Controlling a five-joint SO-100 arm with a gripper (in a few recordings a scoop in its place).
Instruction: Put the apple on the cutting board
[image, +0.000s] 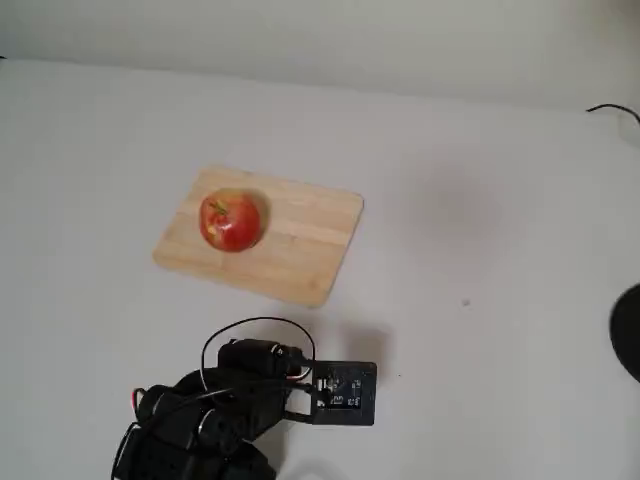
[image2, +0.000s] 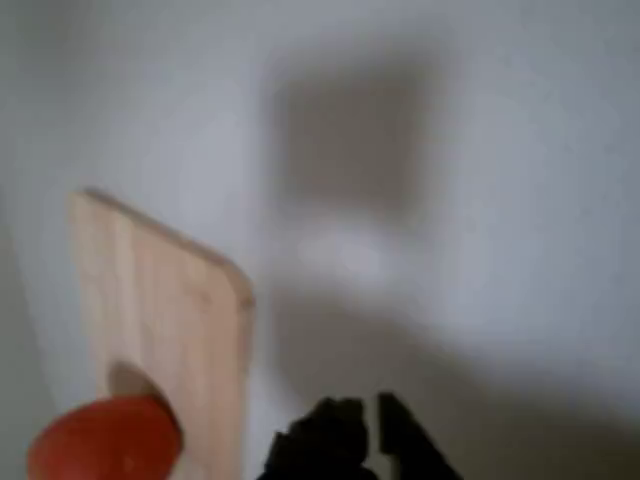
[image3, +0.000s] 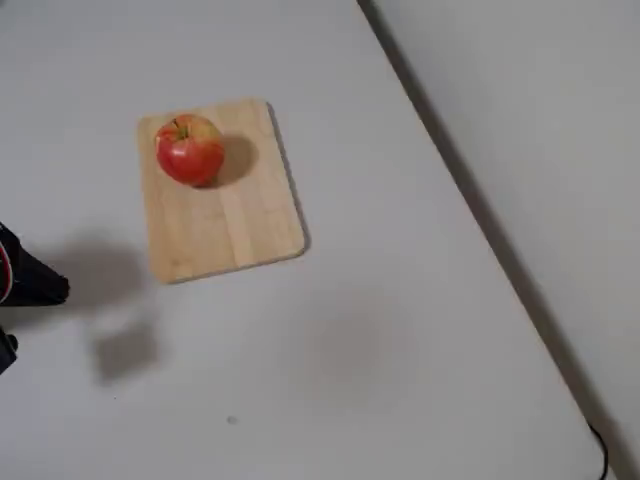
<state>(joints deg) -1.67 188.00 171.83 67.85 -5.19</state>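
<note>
Resting on the cutting board (image: 290, 245), the apple (image: 231, 220) sits upright with its stem dimple upward, near the board's left end in a fixed view and toward the far left corner of the board (image3: 225, 215) in the other, where the apple (image3: 189, 149) casts a soft shadow onto the wood to its right. Red skin with yellow-orange patches shows in both fixed views. The board lies flat on the white tabletop (image: 480, 200), slightly skewed to the table edges, its lengthwise grain stripes faintly visible.

The black arm (image: 215, 415) is folded low at the bottom edge of a fixed view, well apart from the board, with a looped cable above it and a small black circuit module (image: 345, 392) at its right side. Bare tabletop lies between the arm and the board's near edge; nothing stands between them.

In the wrist view, which is blurred, the gripper (image2: 365, 435) shows as two dark tips at the bottom edge, close together with a narrow gap and nothing held between them; the jaws hang over bare tabletop just right of the board (image2: 150, 310), with the apple (image2: 105, 440) at lower left.

A dark rounded object (image: 628, 330) cuts into the right edge of a fixed view, and a thin black cable (image: 612, 108) lies at the upper right; both are well apart from the board.
</note>
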